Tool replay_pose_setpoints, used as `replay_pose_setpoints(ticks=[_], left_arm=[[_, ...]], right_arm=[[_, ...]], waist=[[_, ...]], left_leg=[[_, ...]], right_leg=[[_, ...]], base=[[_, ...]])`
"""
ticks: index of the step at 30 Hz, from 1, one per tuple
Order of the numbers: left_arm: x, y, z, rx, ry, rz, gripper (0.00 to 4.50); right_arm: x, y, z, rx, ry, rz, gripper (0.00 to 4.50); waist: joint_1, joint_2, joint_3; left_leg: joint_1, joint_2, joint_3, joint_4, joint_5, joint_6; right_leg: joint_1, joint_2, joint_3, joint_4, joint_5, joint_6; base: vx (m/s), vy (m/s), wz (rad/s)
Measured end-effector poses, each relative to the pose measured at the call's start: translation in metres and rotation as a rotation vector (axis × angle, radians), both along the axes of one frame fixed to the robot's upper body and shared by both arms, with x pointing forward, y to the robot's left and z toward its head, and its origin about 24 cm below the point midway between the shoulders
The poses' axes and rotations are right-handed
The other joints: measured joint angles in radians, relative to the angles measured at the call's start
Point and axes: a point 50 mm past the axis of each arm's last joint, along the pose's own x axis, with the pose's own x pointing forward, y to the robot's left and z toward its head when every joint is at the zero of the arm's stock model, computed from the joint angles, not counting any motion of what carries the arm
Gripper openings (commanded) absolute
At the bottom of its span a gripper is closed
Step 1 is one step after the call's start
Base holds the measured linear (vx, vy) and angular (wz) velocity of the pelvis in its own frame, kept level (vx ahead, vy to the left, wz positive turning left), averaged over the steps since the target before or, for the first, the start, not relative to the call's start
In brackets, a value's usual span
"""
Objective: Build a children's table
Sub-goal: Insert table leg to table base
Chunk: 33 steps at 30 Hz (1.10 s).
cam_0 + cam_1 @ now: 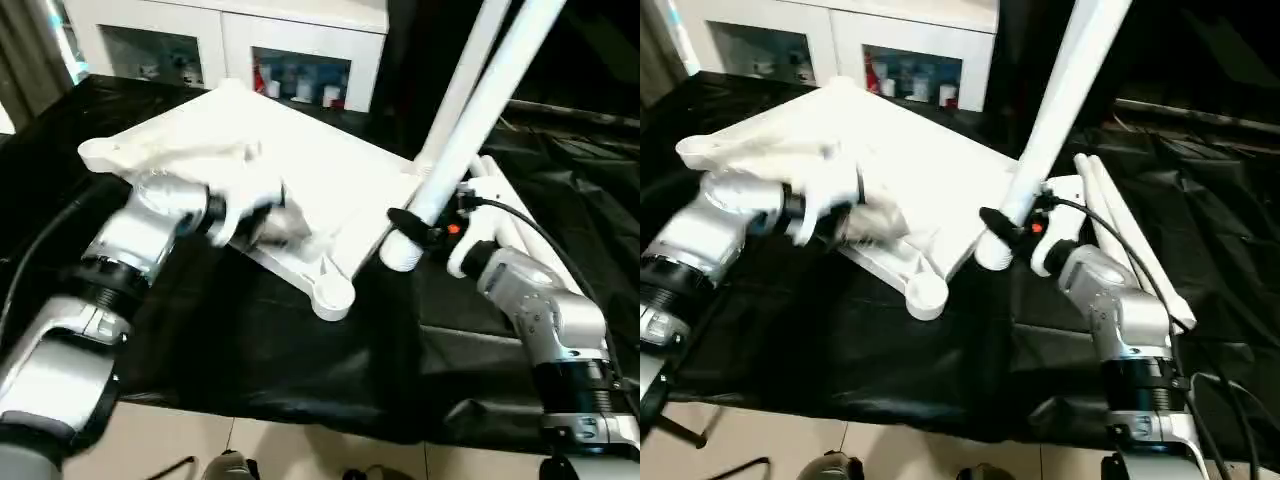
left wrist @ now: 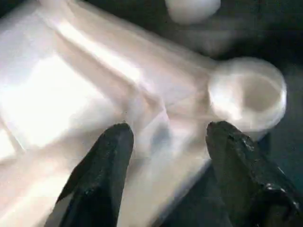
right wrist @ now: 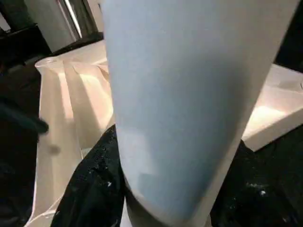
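Note:
The white tabletop (image 1: 300, 160) lies underside up and tilted on the black-draped work table. Its near corner socket (image 1: 333, 295) points toward me. My left gripper (image 1: 255, 215) is at the tabletop's near edge. In the left wrist view its fingers (image 2: 111, 151) stand apart over the rim, close to that socket (image 2: 248, 94); I cannot tell whether they touch it. My right gripper (image 1: 415, 228) is shut on a long white leg (image 1: 480, 110), which rises steeply to the upper right. The leg's lower end (image 1: 400, 252) hangs just right of the socket. More legs (image 1: 1120, 230) lie at the right.
A white cabinet (image 1: 230, 45) with glass doors stands behind the table. The black cloth (image 1: 250, 350) hangs over the table's front edge, with floor tiles below. A black cable (image 1: 530, 225) runs from my right wrist.

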Motion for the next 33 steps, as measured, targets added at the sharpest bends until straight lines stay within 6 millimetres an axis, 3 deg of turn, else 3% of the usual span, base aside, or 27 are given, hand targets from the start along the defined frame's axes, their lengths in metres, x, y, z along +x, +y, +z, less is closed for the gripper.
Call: replay_pose_setpoints(ticks=[7, 13, 14, 18, 21, 27, 33], left_arm=[[0.004, 0.0, -0.01, 0.186, -0.019, -0.095, 2.87], [0.006, -0.015, -0.019, 0.25, -0.078, -0.171, 2.87], [0.006, -0.016, -0.019, 0.254, -0.092, -0.174, 2.57], [0.006, -0.029, -0.027, 0.257, -0.127, -0.211, 2.31], [0.005, -0.031, -0.033, 0.264, -0.107, -0.213, 2.06], [0.005, -0.028, -0.038, 0.313, -0.101, -0.223, 1.41], [0.005, -0.034, -0.038, 0.34, -0.096, -0.256, 1.04]], right_arm=[[-0.004, 0.001, -0.005, -0.025, 0.009, 0.009, 1.9], [-0.006, 0.001, -0.002, -0.036, -0.007, 0.015, 1.9], [-0.006, 0.0, -0.002, -0.038, -0.008, 0.014, 1.9], [-0.007, -0.001, -0.003, -0.046, -0.007, 0.013, 1.9], [-0.008, -0.001, -0.003, -0.049, -0.009, 0.014, 1.9], [-0.013, 0.0, -0.009, -0.055, 0.005, 0.019, 1.9], [-0.014, 0.001, -0.007, -0.064, -0.006, 0.026, 1.9]], waist=[[0.009, 0.011, 0.0], [0.009, 0.022, -0.002], [0.008, 0.022, -0.003], [0.008, 0.03, -0.003], [0.009, 0.031, -0.003], [0.008, 0.043, -0.002], [0.009, 0.053, -0.004]], left_leg=[[0.0, 0.0, 0.001, 0.0, 0.0, 0.0], [0.001, 0.0, 0.001, 0.0, 0.0, 0.0], [0.001, 0.0, 0.001, 0.0, 0.0, 0.0], [0.001, 0.0, 0.001, 0.001, 0.0, 0.0], [0.001, 0.0, 0.001, 0.001, 0.0, 0.0], [0.001, 0.0, 0.001, 0.001, 0.0, 0.001], [0.001, 0.0, 0.0, 0.001, 0.0, 0.001]], right_leg=[[0.001, 0.0, 0.0, -0.001, 0.0, -0.001], [0.001, 0.0, 0.0, 0.0, 0.001, -0.001], [0.001, 0.0, 0.0, 0.0, 0.001, -0.001], [0.002, 0.0, 0.0, 0.0, 0.001, -0.002], [0.001, 0.0, 0.0, 0.0, 0.001, -0.002], [0.002, 0.0, 0.0, -0.001, 0.001, -0.002], [0.003, 0.0, 0.0, -0.002, 0.001, -0.003]], base=[[0.0, 0.0, 0.0], [0.0, 0.0, 0.0], [0.0, 0.0, 0.0], [0.0, 0.0, 0.0], [0.0, 0.0, 0.0], [0.0, 0.0, 0.0], [0.0, 0.0, 0.0]])
